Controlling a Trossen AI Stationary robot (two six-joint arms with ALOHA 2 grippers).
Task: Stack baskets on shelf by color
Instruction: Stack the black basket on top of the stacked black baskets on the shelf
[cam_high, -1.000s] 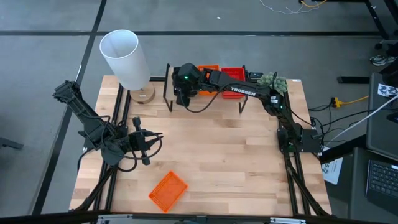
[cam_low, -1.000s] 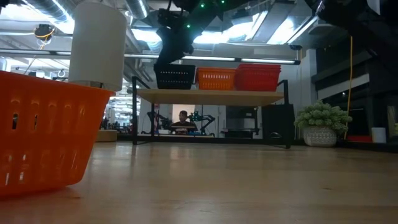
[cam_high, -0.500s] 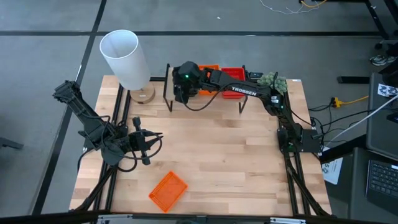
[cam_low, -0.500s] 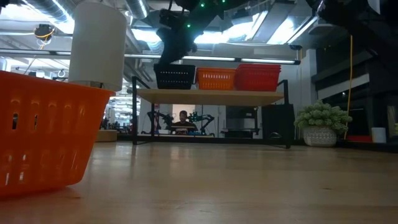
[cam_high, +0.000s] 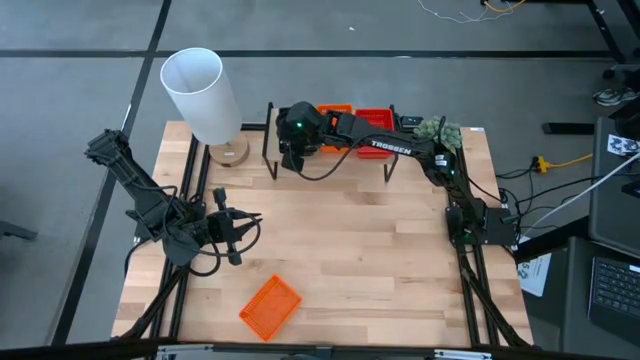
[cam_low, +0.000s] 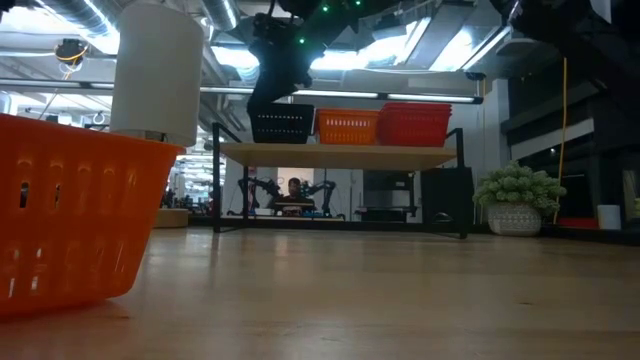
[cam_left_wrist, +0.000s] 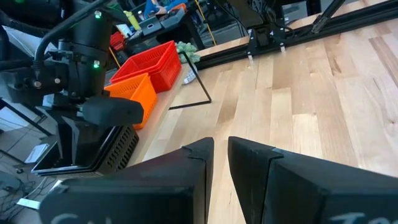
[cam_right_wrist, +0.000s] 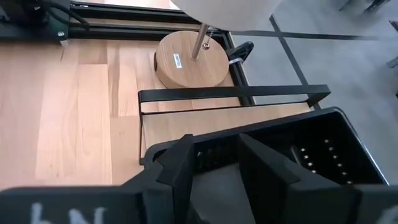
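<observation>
The shelf stands at the table's far edge. On it sit black baskets at its left end, orange baskets in the middle and red baskets at its right end. My right gripper reaches down onto the black baskets and is partly open over the top one. One more orange basket lies flat on the table near its near edge, large in the low view. My left gripper waits partly open over the table's left side, touching nothing. My right gripper has no wall of the top black basket between its fingers. Both fingers are over the inside of the basket. The fingers come from above, pointing down. The basket sits level on the shelf's left end.
A lamp with a white shade and round wooden base stands left of the shelf. A small potted plant sits at the far right corner. Bare wood lies between the shelf and the loose orange basket.
</observation>
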